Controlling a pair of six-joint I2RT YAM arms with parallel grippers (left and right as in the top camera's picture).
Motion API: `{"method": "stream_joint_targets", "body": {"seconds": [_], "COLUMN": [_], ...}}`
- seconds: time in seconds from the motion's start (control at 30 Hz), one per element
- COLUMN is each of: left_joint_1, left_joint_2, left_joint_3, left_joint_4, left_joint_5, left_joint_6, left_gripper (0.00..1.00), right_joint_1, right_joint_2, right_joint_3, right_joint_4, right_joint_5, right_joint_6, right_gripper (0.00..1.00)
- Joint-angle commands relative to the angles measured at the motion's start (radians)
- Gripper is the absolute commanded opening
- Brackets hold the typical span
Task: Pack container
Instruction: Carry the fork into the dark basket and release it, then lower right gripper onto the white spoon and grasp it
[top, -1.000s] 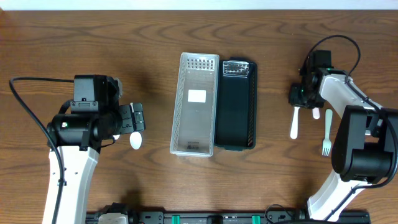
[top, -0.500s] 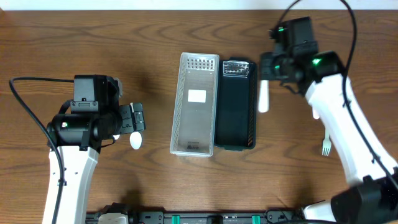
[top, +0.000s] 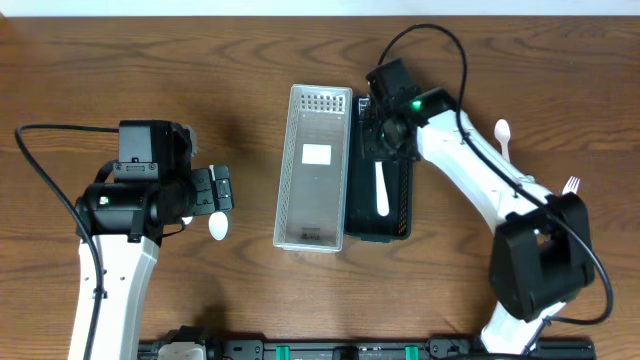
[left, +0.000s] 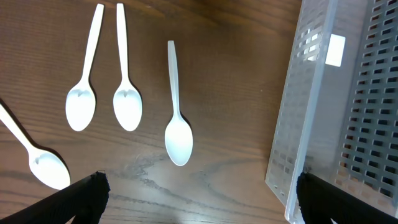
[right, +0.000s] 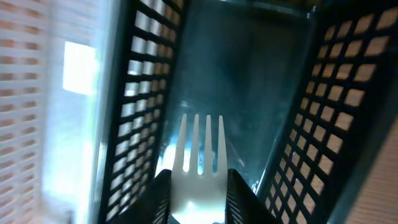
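Note:
My right gripper (top: 386, 132) hangs over the black basket (top: 405, 205) and is shut on a white fork (top: 381, 188). In the right wrist view the fork's tines (right: 199, 146) stick out between the fingers (right: 198, 196), pointing down into the black basket (right: 323, 99). The clear white basket (top: 284, 170) stands right beside it on the left. My left gripper (top: 221, 190) is open and empty above the table, left of the white basket (left: 311, 124). Several white spoons (left: 178, 138) lie on the wood under it.
A white spoon (top: 504, 132) and a white fork (top: 572, 184) lie on the table to the right of the baskets. A spoon bowl (top: 217, 227) shows beside my left gripper. The right arm's cable arcs over the table's far side.
My right arm has swung from the right side of the table leftward, carrying the white fork, and now holds it inside the black basket. The left arm has not moved.

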Motion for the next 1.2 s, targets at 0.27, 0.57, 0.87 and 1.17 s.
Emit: {"method": "stream_joint_targets", "body": {"seconds": [0.27,0.57,0.87,1.17], "left_joint_1": [-0.003,-0.003,-0.003,-0.003], "left_joint_2": [0.003,0.003,0.003,0.003], "left_joint_3": [0.021,0.021,0.020,0.020], "left_joint_4": [-0.002,-0.002,-0.002,0.006], "left_joint_5": [-0.005,-0.005,-0.005,-0.005], "left_joint_6": [0.000,0.000,0.000,0.000], "left_gripper": [0.98,0.98,0.98,0.98], "right_joint_1": [-0.108,-0.433,-0.616,-0.623], "right_joint_2": [-0.136,-0.138,0.077,0.251], "right_joint_3": [0.194,0.250,0.250,0.250], "right_joint_4": [-0.057,-0.069,-0.112,-0.163], "right_joint_5": [0.042,0.156,0.106,0.106], "right_joint_6": [-0.189,-0.318,-0.439,-0.440], "right_gripper": [0.60,0.71,0.83,0.86]}}
